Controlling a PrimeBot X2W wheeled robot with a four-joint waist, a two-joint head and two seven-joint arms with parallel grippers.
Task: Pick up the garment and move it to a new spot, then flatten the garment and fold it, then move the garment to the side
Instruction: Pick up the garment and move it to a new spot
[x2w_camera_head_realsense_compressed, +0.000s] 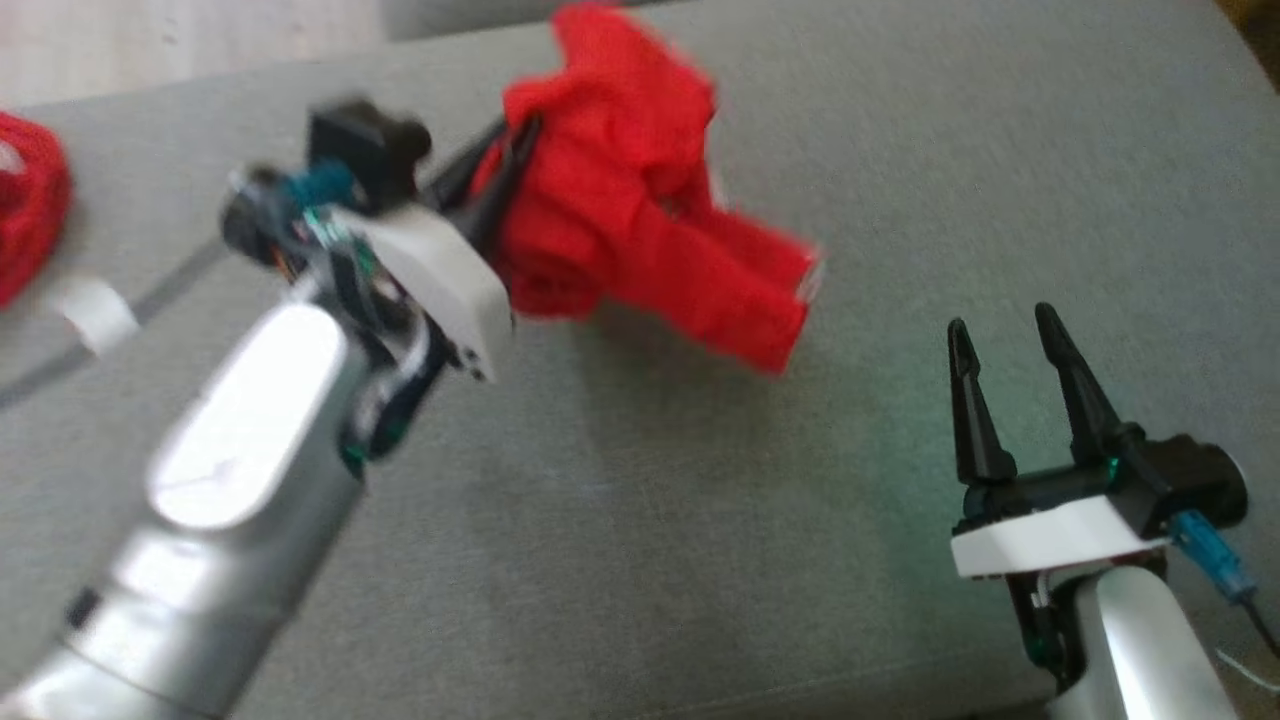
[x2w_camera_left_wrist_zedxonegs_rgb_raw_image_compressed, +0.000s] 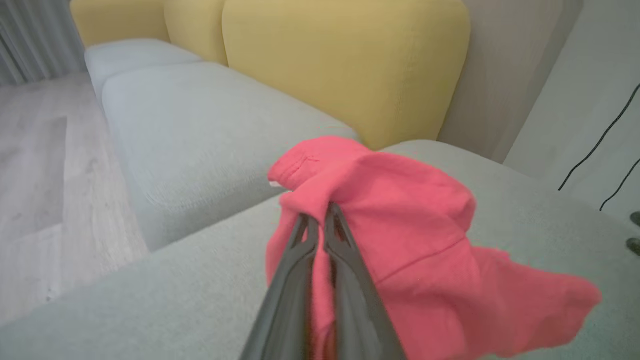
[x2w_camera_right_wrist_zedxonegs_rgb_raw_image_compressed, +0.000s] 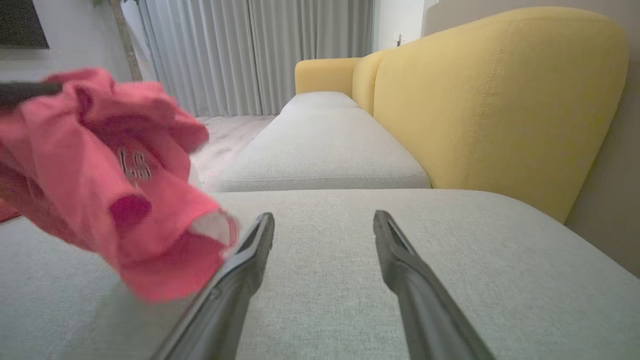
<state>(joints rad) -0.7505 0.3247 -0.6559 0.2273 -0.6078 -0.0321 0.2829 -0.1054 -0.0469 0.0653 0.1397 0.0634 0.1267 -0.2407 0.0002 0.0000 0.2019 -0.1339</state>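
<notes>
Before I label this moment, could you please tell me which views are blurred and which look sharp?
Head view: motion blur smears the left gripper and the red garment it grips; the right gripper looks crisp. Left wrist view: the garment's far edge is soft. Right wrist view: the garment is blurred, the yellow backrest sharp.

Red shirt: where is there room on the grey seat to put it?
Head view: the biggest bare patch of grey seat lies between the left arm and the open right gripper, below the red shirt in the left gripper. Top right is bare too. Crowded: left edge, another red cloth there.
</notes>
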